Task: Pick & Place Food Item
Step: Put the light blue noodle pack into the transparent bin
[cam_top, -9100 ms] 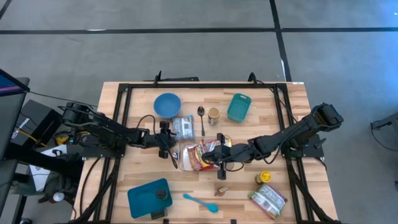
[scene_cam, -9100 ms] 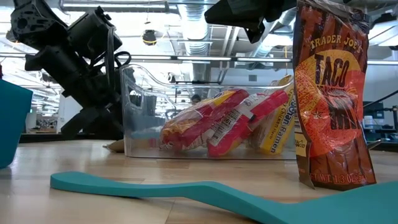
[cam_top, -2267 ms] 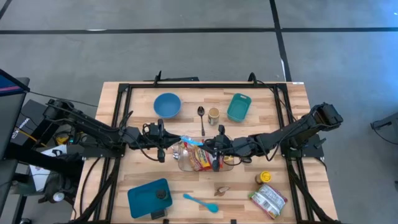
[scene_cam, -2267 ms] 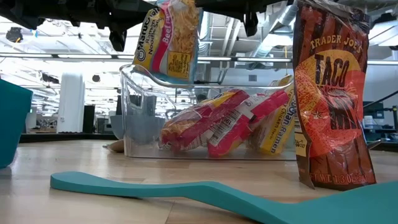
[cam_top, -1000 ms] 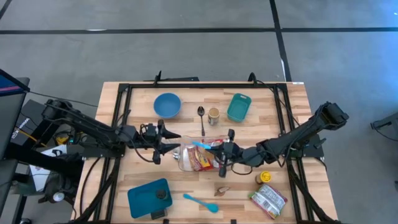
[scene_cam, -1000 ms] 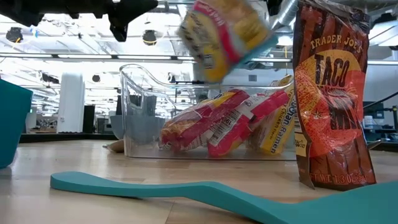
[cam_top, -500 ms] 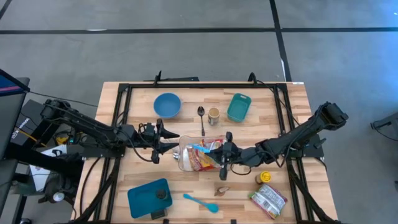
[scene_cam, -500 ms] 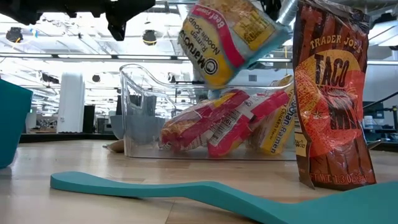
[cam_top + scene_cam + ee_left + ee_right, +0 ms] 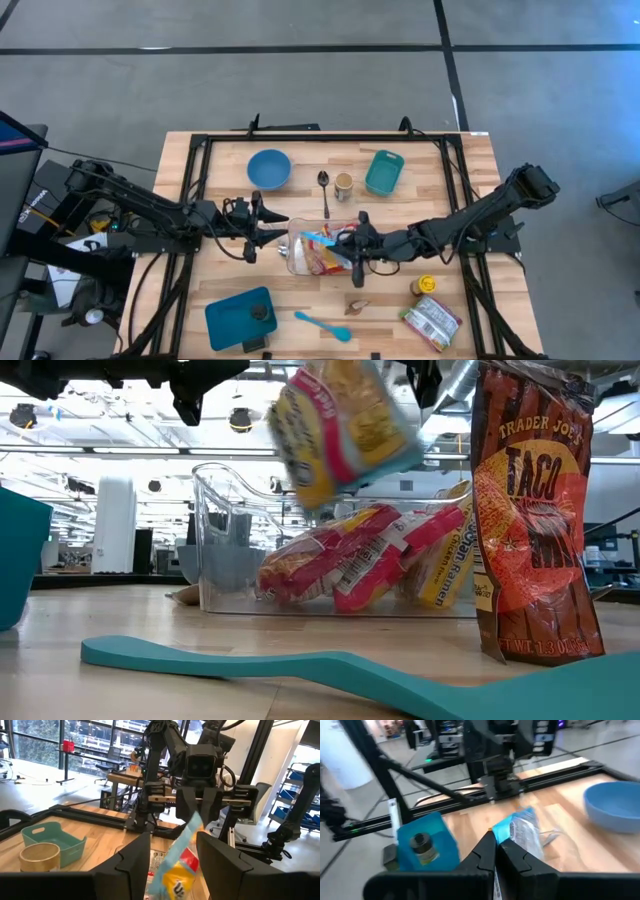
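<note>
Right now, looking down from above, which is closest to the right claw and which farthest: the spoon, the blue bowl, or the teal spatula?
From the right gripper, shut on the noodle packet over the clear bin:
1. Spoon, just behind it, mid-table.
2. Teal spatula, at the front edge.
3. Blue bowl, back left.
The spatula and bowl are fairly close; the spatula looks slightly nearer.

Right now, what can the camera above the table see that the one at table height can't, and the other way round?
Only the overhead view shows the spoon and both arms reaching in. Only the table-level view shows the printing on the taco seasoning packet and the room behind. Both show the noodle packet held above the clear bin, which holds other packets.
</note>
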Robot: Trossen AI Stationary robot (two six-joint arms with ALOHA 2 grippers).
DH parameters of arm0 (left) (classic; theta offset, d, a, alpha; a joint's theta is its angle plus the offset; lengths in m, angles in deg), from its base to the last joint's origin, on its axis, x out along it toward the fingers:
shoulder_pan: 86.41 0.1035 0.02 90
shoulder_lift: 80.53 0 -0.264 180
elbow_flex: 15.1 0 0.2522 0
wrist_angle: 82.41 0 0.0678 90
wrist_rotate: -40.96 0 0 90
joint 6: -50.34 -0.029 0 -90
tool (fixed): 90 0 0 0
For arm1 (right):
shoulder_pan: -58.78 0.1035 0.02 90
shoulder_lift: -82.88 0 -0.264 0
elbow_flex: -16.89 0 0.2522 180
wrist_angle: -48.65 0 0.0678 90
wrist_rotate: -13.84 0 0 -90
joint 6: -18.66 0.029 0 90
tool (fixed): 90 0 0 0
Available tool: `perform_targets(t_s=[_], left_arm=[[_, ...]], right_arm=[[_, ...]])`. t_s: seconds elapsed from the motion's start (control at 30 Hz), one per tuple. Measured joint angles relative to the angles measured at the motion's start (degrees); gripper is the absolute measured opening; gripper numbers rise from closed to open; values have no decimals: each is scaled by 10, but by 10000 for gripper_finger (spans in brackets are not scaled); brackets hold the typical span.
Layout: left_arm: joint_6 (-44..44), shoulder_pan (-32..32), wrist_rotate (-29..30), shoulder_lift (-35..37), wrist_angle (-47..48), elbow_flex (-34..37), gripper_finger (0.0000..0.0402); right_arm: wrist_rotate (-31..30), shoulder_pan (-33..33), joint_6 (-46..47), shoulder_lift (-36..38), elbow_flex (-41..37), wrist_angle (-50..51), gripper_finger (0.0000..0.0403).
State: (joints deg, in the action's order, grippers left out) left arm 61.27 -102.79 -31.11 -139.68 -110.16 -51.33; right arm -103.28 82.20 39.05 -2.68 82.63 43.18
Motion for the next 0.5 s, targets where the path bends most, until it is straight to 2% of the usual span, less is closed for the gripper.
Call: perform_targets(t_s=[0.5], left_arm=[[0,0,0,0,0,0,154]], right_arm=[[33,-7,22,0,0,8,0]])
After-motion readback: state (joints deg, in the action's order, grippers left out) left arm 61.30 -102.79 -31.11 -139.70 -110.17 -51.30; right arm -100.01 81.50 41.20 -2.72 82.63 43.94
